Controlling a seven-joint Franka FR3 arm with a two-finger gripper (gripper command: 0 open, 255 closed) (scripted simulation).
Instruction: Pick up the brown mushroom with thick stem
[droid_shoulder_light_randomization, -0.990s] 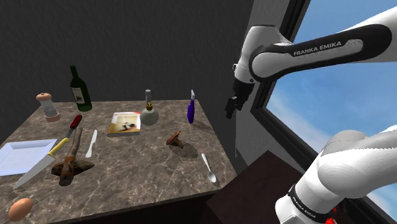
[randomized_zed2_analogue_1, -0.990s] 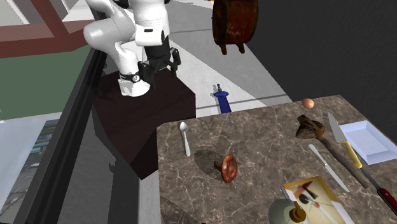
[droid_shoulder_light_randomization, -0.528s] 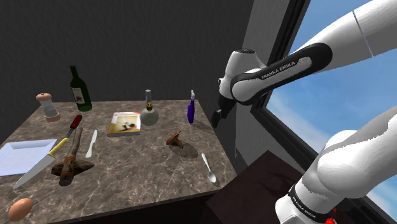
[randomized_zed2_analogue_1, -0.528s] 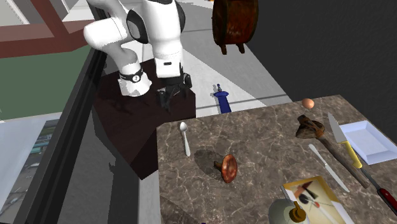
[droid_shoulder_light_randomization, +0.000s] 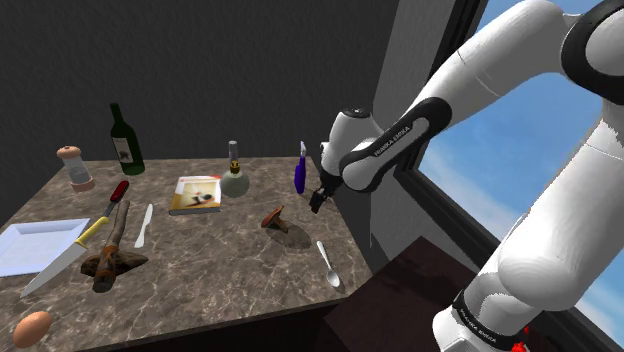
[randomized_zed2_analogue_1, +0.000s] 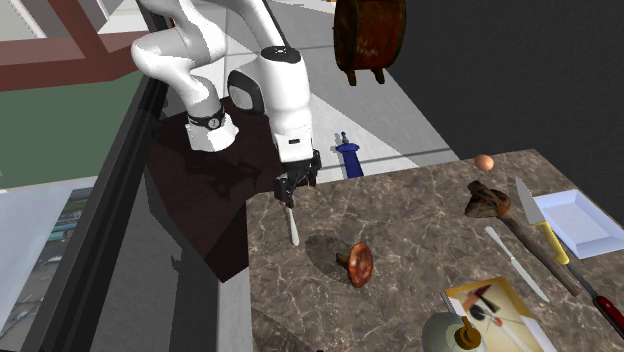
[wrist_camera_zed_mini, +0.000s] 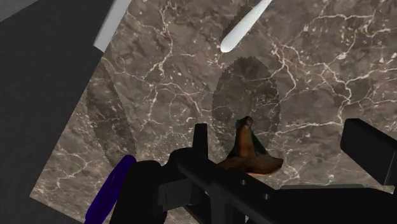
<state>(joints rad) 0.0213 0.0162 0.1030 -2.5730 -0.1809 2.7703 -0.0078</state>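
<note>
Tool open over the desk edge, mushroom not yet touched.

On the shoulder view I see the tool (droid_shoulder_light_randomization: 318, 200) hanging above the right-hand edge of the marbled desk (droid_shoulder_light_randomization: 220, 262), well clear of its surface. Its two black fingers stand wide apart in the wrist view, with nothing between them. The brown mushroom (droid_shoulder_light_randomization: 275, 217) lies tipped on its side on the desk, just to the shoulder view's left of the tool and apart from it. Through the wrist camera it sits beyond the fingers with its stem (wrist_camera_zed_mini: 244, 135) pointing away. A pale spoon (droid_shoulder_light_randomization: 329, 265) lies near the desk's front corner, and a purple bottle (droid_shoulder_light_randomization: 299, 170) stands behind the mushroom.
</note>
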